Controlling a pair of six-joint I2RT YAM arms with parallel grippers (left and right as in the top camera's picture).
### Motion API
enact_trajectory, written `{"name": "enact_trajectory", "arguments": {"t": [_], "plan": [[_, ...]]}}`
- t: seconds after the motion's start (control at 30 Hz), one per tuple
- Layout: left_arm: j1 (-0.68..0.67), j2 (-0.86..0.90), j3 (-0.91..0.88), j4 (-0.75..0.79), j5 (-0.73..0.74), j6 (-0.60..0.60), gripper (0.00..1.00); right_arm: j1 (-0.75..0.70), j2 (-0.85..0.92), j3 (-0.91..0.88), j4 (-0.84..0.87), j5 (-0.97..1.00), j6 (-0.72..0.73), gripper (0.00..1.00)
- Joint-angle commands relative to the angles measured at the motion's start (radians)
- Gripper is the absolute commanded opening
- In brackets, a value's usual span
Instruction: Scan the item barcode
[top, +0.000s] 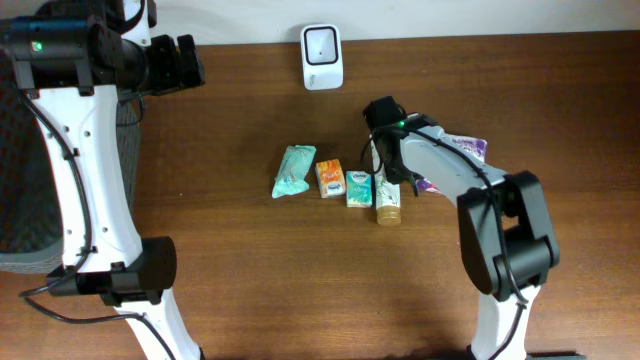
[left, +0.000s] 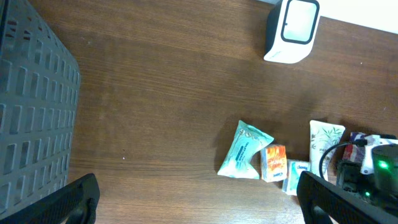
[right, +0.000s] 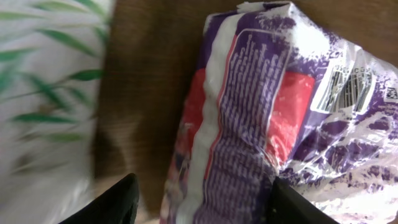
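A: Overhead: table (top: 250, 280), scanner (top: 322, 57) at the far edge. Purple packet (top: 465, 148) lies partly under the right arm (top: 440, 165), well apart from the scanner.
B: Right gripper (right: 202, 186)?
A: Fingers apart, straddling the packet with a gap on one side. Not clamped. Left gripper (left: 198, 180) is wide apart, empty.
B: Barcode (right: 345, 87) sits near one end. Pinch mid-body, keep it uncovered, face it to the scanner window.

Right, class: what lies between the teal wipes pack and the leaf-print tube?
In the overhead view, two small packets in a row: an orange packet and a teal-and-white packet.
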Motion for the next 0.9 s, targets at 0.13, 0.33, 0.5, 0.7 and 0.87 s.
{"name": "enact_trajectory", "arguments": {"t": [0.13,0.33,0.5,0.7,0.87], "plan": [[0.000,-0.026,0.013,0.000,0.010,0.005,0.99,-0.003,0.068,0.029,-0.093,0.047,0.018,0.04],[0.000,-0.026,0.013,0.000,0.010,0.005,0.99,-0.048,-0.048,0.327,-0.330,-0.252,-0.005,0.04],[0.000,-0.026,0.013,0.000,0.010,0.005,0.99,-0.290,-0.081,0.446,-0.402,-0.982,-0.209,0.04],[0.000,-0.026,0.013,0.000,0.010,0.005,0.99,-0.618,-0.043,0.185,-0.347,-1.353,-0.360,0.04],[0.000,-0.026,0.013,0.000,0.010,0.005,0.99,-0.803,-0.039,0.163,-0.385,-1.211,-0.318,0.23]]}}
